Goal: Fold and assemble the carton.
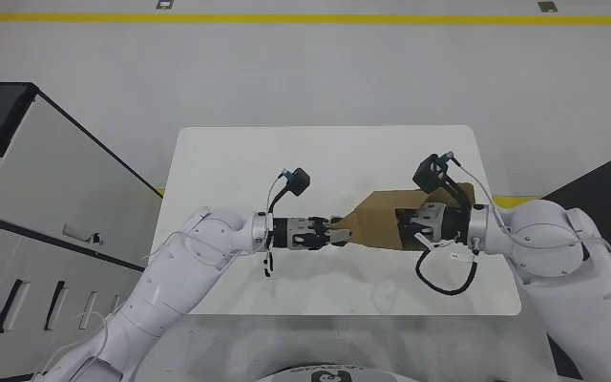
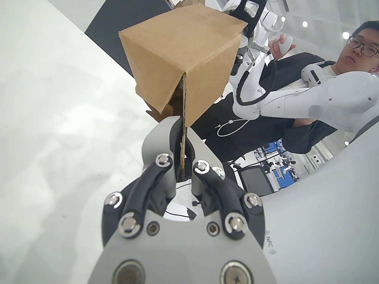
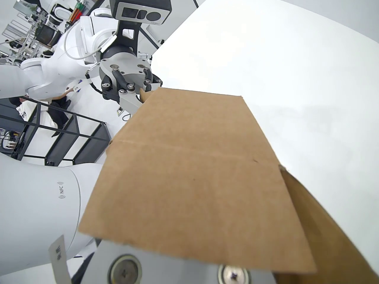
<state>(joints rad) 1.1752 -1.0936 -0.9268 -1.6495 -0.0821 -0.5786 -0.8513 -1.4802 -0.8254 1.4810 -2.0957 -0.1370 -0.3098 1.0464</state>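
**Over the white table, a brown carton between two hands**

Over the table [image 1: 239, 181], toward the robot's right side, the carton [image 1: 387, 222] spans the gap between the two arms. It is plain brown corrugated cardboard, matt, with sharp creases. Its body is squared up into a box shape, and one end narrows to a flap pointing at the left hand [image 1: 336, 232]. That hand is clamped on the flap. Seen from its wrist, the raw fluted edge runs straight down between the two fingers [image 2: 157, 143], which press on it from either side.

The right hand [image 1: 412, 229] sits at the carton's opposite end. A flat cardboard panel lies across it, but its fingers are together. I cannot tell whether the carton touches the table.

The table is smooth and white with rounded corners. Beyond its far edge a yellow line [image 1: 286, 17] crosses the grey floor. A white partition [image 1: 57, 162] edged in black stands off the table's left side.
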